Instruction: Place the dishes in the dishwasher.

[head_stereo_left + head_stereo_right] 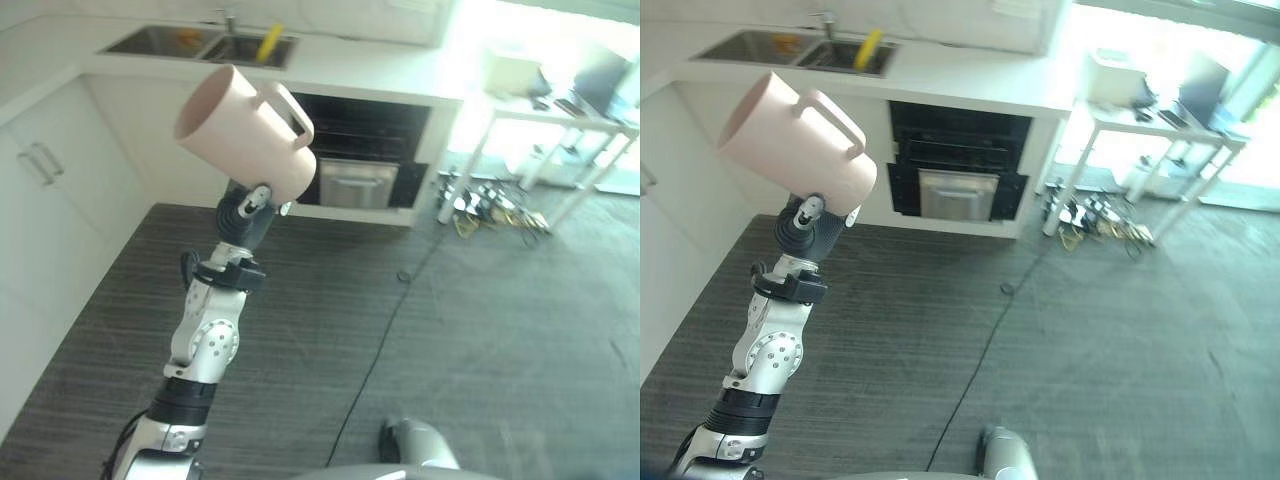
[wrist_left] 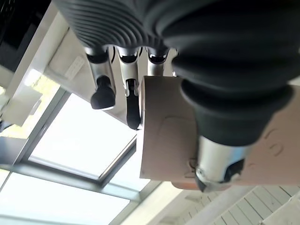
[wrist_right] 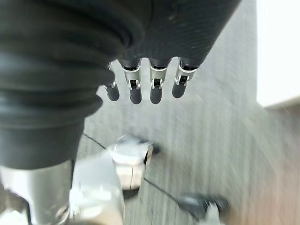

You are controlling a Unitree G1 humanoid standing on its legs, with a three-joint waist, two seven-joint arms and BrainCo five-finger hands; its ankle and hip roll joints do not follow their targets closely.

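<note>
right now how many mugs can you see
1: a pink mug held up tilted in the left hand, fingers curled round it, out in front of the open dishwasher. Others may sit hidden in the sink.

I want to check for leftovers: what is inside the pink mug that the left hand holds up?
The pink mug is tilted in the left hand, its mouth turned away. Only plain pink inner wall near the rim shows; the bottom is hidden.

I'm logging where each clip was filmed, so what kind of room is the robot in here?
Most likely a home-style kitchen. A white counter holds a steel double sink, and an open dishwasher sits under it. The left hand holds a pink mug; the right hand hangs over the dark floor.
</note>
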